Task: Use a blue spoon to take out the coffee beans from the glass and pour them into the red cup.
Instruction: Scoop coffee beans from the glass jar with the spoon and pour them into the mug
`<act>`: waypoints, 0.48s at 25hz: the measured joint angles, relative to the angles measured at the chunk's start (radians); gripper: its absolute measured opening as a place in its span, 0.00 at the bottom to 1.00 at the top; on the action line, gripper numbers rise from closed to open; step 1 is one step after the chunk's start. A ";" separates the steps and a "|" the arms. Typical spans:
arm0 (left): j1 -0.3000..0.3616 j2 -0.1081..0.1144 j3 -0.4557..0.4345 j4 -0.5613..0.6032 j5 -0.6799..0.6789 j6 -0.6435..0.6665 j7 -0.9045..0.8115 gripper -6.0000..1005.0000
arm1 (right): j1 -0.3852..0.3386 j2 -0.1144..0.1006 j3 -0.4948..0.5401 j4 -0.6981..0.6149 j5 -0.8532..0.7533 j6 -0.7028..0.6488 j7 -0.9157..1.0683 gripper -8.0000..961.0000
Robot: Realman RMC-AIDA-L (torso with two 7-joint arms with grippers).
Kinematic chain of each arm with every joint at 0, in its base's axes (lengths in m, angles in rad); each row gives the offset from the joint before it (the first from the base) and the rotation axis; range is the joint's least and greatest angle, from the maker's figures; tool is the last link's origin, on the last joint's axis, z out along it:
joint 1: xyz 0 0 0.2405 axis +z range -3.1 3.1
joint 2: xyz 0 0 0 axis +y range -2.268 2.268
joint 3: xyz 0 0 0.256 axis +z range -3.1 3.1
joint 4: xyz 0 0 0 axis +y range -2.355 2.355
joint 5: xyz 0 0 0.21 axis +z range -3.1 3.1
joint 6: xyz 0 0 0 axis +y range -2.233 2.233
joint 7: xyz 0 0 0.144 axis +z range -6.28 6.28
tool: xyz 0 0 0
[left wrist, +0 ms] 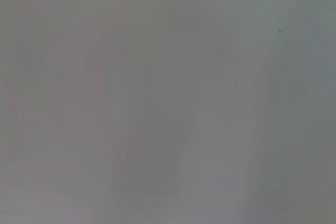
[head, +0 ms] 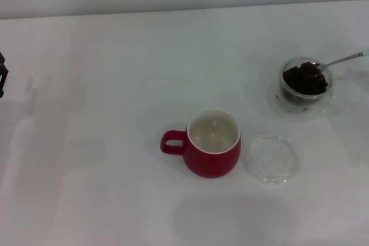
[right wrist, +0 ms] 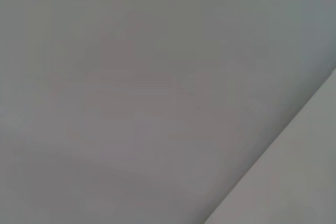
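Observation:
The red cup (head: 212, 155) stands upright in the middle of the white table, its white inside bare and its loop handle pointing left. Far to its right is the glass (head: 286, 97), filled with dark coffee beans (head: 305, 80). The blue spoon (head: 341, 60) rests in the glass, bowl on the beans, with its metal neck and pale handle leaning toward the right edge of the head view. My right gripper holds it by the handle. A dark sliver of my left gripper (head: 2, 76) shows at the far left edge, well away from everything. My right gripper is out of view.
A flat clear round dish (head: 272, 158) lies just right of the red cup. The white table (head: 104, 142) runs back to a pale wall. Both wrist views show only a plain grey-white surface.

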 joint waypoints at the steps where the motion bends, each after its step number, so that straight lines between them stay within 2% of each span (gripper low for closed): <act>1: 0.000 0.000 0.000 0.000 0.000 0.000 0.000 0.56 | 0.000 0.000 0.000 0.000 0.000 0.003 0.001 0.16; 12: -0.001 0.000 0.000 0.000 0.000 0.000 0.000 0.56 | 0.007 0.008 0.000 -0.001 0.000 0.044 0.011 0.16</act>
